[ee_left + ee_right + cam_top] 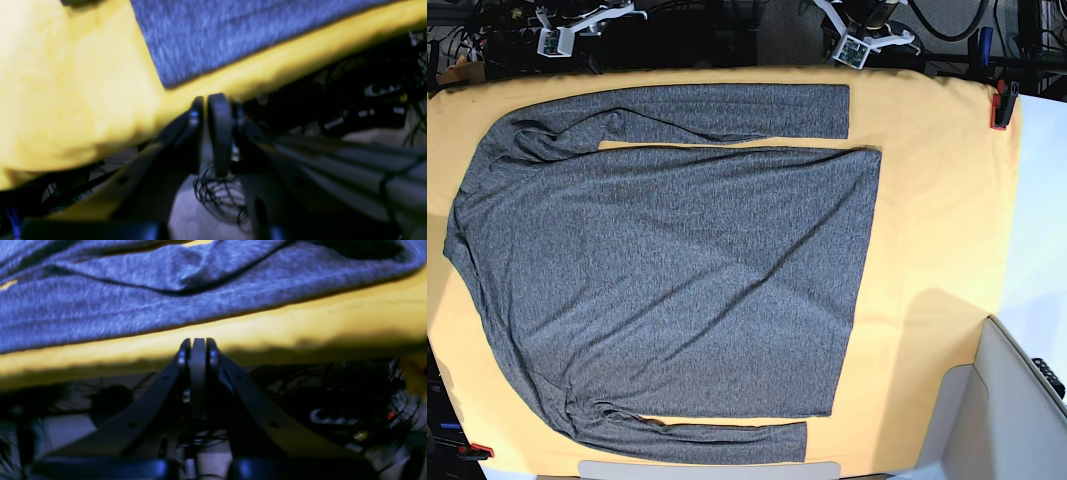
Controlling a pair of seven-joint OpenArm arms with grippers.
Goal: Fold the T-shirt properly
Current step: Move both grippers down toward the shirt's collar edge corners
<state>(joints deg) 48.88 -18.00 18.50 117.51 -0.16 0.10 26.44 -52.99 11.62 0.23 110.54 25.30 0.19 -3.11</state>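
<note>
Our left gripper hangs off the edge of the table cloth, its jaws a narrow slit apart and nothing between them. It touches no fabric. In its wrist view the cuff end of a sleeve lies just beyond the cloth's rim, the picture blurred. Our right gripper is also off the cloth's edge, jaws pressed together and empty, pointing at the shirt's rumpled shoulder part.

From the base view we see the T-shirt spread flat on the table cloth, collar end toward the view's left and hem toward the right. One long sleeve runs along the cloth's far edge, the other along its near edge, both lying beside the body. The shirt covers most of the cloth; a bare yellow strip stays free on the right. A red clamp sits at the cloth's far right corner.
</note>
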